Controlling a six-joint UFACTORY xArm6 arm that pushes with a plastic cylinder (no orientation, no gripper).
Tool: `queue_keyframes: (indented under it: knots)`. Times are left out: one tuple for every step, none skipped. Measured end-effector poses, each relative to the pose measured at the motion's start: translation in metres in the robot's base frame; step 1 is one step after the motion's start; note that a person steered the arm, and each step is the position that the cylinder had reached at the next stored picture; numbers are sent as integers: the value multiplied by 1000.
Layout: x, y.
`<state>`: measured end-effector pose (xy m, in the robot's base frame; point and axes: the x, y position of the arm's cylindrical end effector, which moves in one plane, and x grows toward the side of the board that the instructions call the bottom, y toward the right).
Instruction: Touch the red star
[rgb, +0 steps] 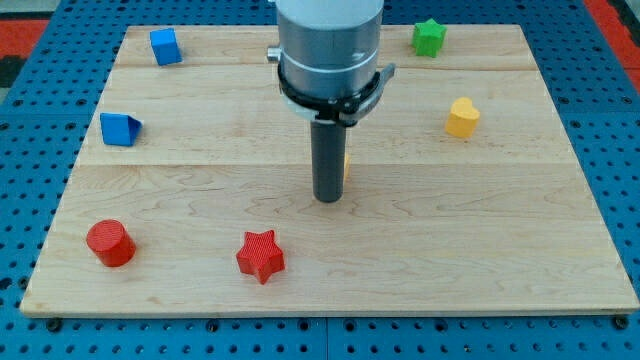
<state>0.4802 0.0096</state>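
Currently my tip (328, 199) is seen near the centre of the wooden worktop (500, 250) — no fingers are fitted, only a rod. Lower left of centre, well apart from it, the red star (260, 256) is found. Behind the rod a yellow block (345, 165) is partly hidden, its shape not discernible.

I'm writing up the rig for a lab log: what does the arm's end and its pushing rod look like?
A wide, smooth grey metal cylinder ends in a black ring collar with a small side tab. Below it hangs my straight dark grey rod, round in section, ending at my tip. No cables or markings show.
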Motion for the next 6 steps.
queue_keyframes:
  knots:
    - [5,15]
    - [-57,-5]
    - [-90,-25]
    - [12,49]
    - [132,42]
    - [135,-13]
